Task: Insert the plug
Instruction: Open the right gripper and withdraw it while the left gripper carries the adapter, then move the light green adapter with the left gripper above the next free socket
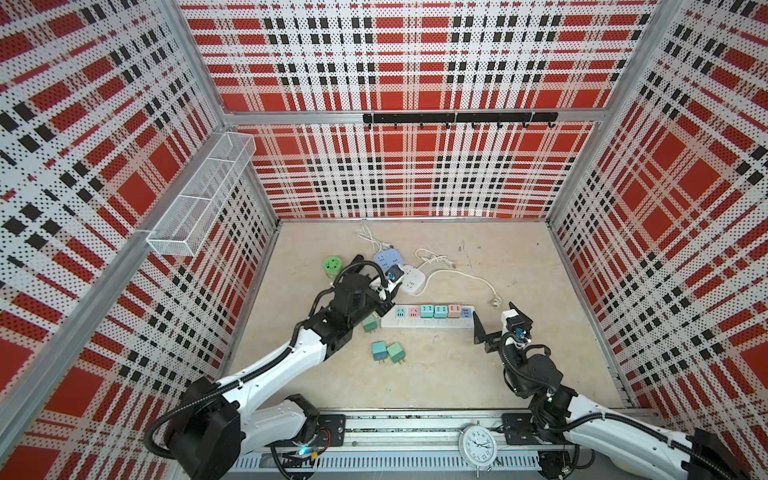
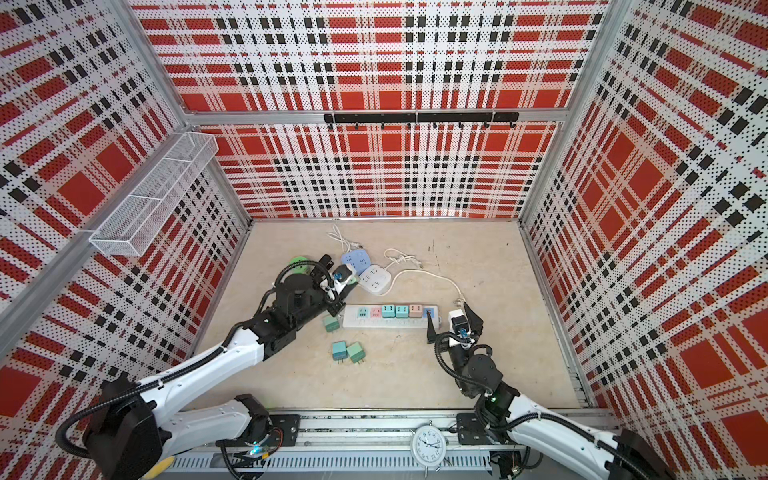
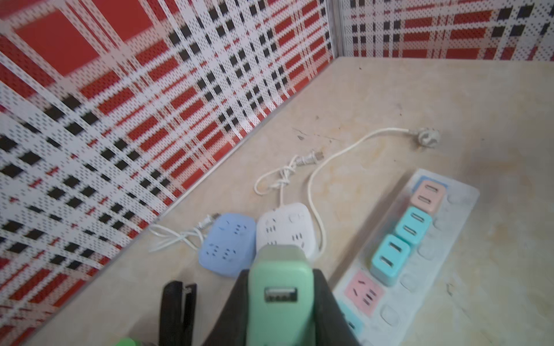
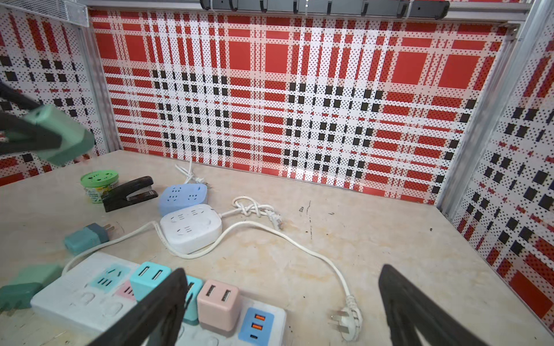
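In a top view we see the power strip (image 1: pixel 428 323) lying across the middle of the counter (image 1: pixel 457 374), with three adapters (image 1: pixel 440 311) seated and three loose plugs (image 1: pixel 378 351) lying flat nearby. The right gripper (image 1: pixel 493 311) stands spread and empty at the strip's end. In the left wrist view the left gripper (image 3: pixel 280 272) pinches the green plug (image 3: pixel 280 299), near the free pink socket (image 3: pixel 364 292). The right wrist view shows that plug held clear of the counter; we judge alignment and insertion remain.

No text is legible; clock (image 1: pixel 478 446) numerals blur.
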Motion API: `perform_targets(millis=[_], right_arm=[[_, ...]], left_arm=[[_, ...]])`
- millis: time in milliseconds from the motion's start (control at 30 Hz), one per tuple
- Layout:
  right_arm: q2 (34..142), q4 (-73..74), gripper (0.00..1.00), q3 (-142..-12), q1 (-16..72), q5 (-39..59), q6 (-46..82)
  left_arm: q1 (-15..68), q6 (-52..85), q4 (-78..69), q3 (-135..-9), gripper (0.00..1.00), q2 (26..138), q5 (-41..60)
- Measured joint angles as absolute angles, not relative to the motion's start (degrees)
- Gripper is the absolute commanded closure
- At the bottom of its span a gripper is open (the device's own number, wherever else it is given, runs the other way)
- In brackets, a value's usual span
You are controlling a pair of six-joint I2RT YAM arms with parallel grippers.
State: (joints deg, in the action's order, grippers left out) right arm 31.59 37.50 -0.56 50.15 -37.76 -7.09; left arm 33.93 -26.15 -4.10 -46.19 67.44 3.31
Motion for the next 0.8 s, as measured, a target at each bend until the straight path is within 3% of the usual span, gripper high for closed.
perform_targets(millis=[233, 467, 800], right_arm=[[26.0, 31.9, 0.00, -0.6, 48.1, -34.8, -4.4], [27.9, 30.6, 0.00, -0.6, 47.4, -33.6, -3.3], [29.4, 30.4, 0.00, -0.6, 47.1, -33.4, -3.1]], left_arm=[[29.4, -48.2, 18.3, -63.4, 1.00, 75.3, 10.0], [29.1, -57.6, 27.2, -55.3, 1.00, 80.6, 12.7], [31.5, -59.9, 29.1, -59.6, 1.00, 86.9, 16.8]])
